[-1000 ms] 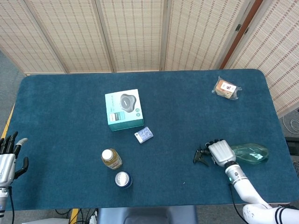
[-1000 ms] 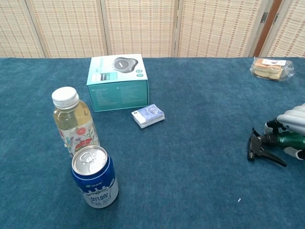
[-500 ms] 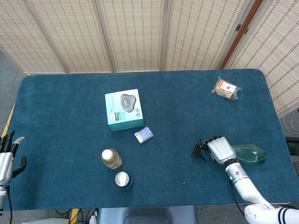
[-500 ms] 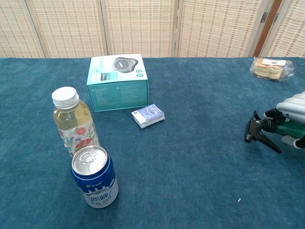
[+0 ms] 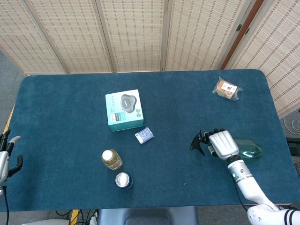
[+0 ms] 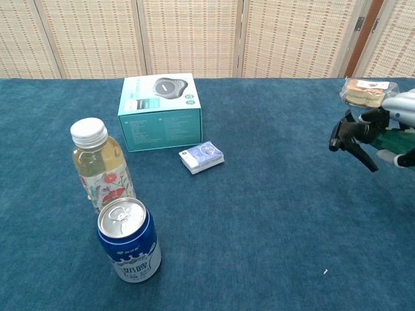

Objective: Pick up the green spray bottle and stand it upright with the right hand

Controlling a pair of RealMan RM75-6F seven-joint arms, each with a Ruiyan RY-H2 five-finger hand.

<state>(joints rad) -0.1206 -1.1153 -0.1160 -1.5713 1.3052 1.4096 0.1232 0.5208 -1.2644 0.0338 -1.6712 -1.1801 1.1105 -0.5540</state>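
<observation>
The green spray bottle [image 5: 247,149] lies roughly horizontal at the right side of the blue tabletop [image 5: 187,108], gripped around its neck by the right hand [image 5: 222,145]. Its black trigger head [image 5: 198,142] points toward the tabletop centre, and its translucent green body extends toward the right edge. In the chest view the bottle's trigger head [image 6: 350,135] is clear of the cloth, with the right hand [image 6: 399,111] partly cut off at the frame border. The fingers [image 5: 215,133] wrap over the neck.

The left hand [image 5: 4,157] hovers over the left edge of the tabletop, holding nothing, its fingers apart.

A packaged pastry [image 5: 227,89] rests near the far right corner, well apart from the bottle. A teal box [image 5: 124,110] stands left of centre, with a small blue-and-white packet [image 5: 144,135] just beside its near right corner. Nearer the front edge, a bottled tea drink with a white cap [image 5: 111,159] stands upright, and a blue can [image 5: 123,180] stands just beside it. A woven folding screen [image 5: 136,33] forms the background.
</observation>
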